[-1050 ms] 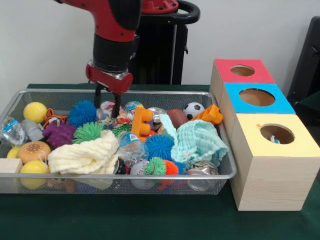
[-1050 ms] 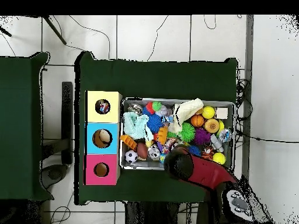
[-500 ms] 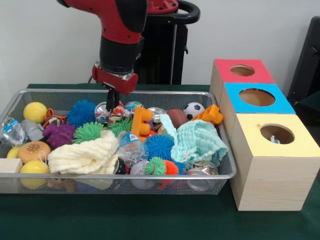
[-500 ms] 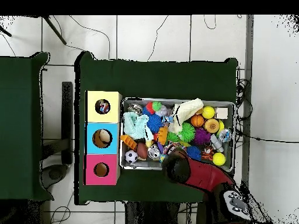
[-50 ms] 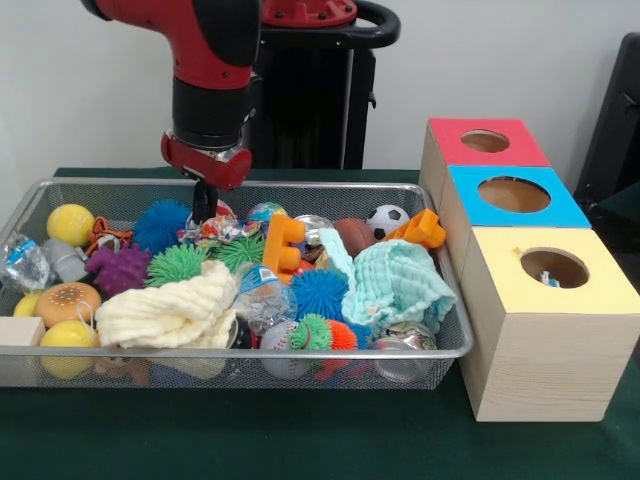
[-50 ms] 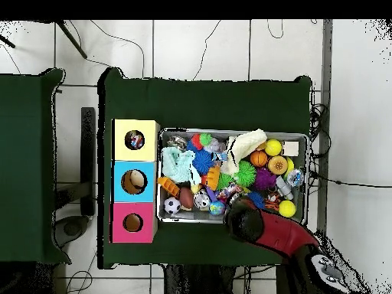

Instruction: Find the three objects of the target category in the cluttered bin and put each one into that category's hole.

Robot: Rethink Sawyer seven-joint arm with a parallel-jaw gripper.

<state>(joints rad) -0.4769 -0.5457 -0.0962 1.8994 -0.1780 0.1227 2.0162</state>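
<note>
Judging from the boxes, the task is partly done at most: the yellow box [image 5: 545, 330] shows a small thing inside its hole, and from above the blue box [image 6: 135, 181] holds something round and pale, while the red box [image 5: 478, 150] looks empty. Which category is the target, I cannot tell, so I cannot say how many of the three things are already put away.

The wire bin [image 5: 60, 200] is full: a soccer ball [image 5: 387, 218] and a brown football [image 5: 352, 235] lie at the back near the boxes, a blue spiky ball [image 5: 163, 224] and a green spiky ball [image 5: 176, 264] more to the other side, with a cream cloth [image 5: 170, 310] and a mint cloth [image 5: 400, 285] in front.

The gripper [image 5: 204, 203] hangs low at the back of the bin, just beside the blue spiky ball, right above a crinkled colourful wrapper [image 5: 215, 230]. Its fingers appear drawn close together, but whether they hold something I cannot see clearly. The soccer ball lies well apart from it, towards the boxes.
</note>
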